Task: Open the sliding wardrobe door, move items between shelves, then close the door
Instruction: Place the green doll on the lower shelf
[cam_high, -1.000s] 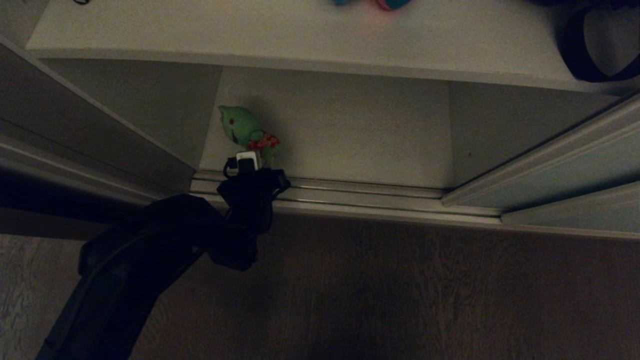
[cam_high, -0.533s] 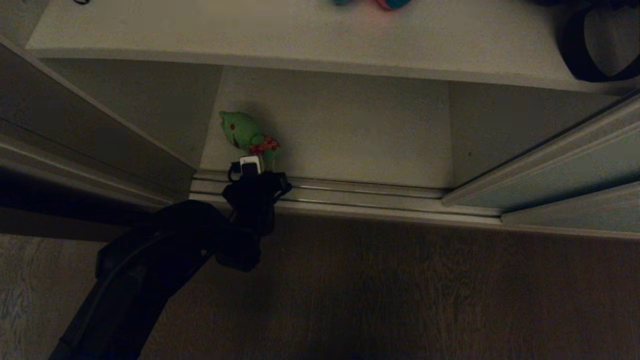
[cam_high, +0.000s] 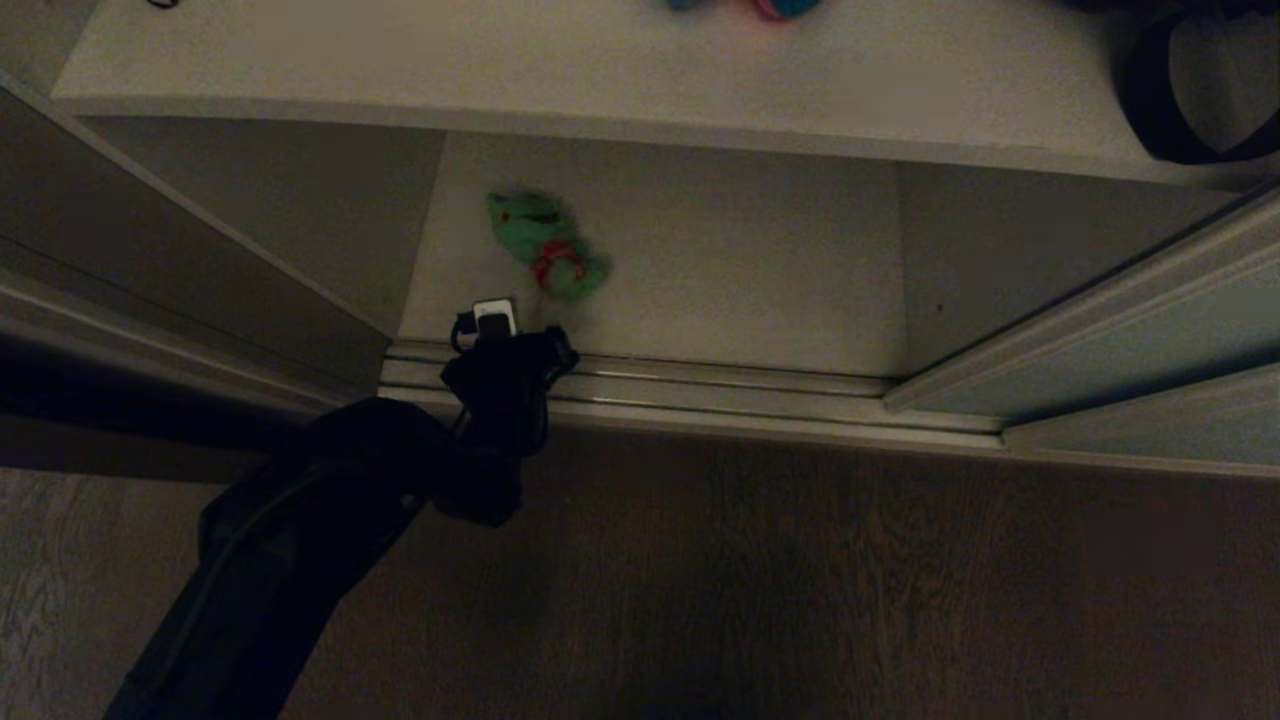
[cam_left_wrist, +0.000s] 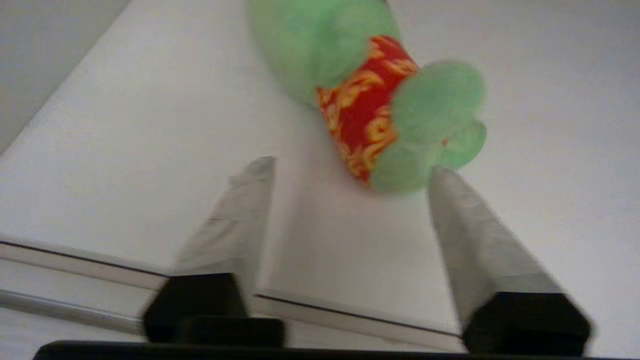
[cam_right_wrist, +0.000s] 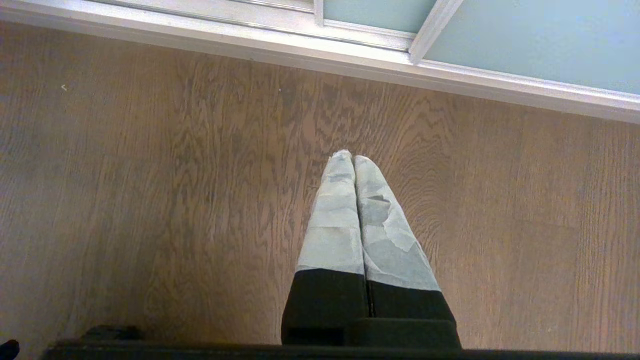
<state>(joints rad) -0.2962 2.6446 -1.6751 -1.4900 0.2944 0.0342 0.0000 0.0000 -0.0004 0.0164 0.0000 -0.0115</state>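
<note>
Lying on the shelf (cam_high: 700, 280), the green toy (cam_left_wrist: 370, 100) sat just beyond the released left end effector (cam_left_wrist: 350, 170); right end effector (cam_right_wrist: 354, 160) clenched

Plush green toy (cam_left_wrist: 370, 95), wood-grain floor (cam_right_wrist: 175, 200)

Blue toy (cam_high: 745, 6) apparently edge-cropped

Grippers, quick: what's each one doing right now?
Left gripper: open, holding nothing; the green plush toy lies on the bottom shelf.
Right gripper: closed, empty, above the wood floor.
</note>
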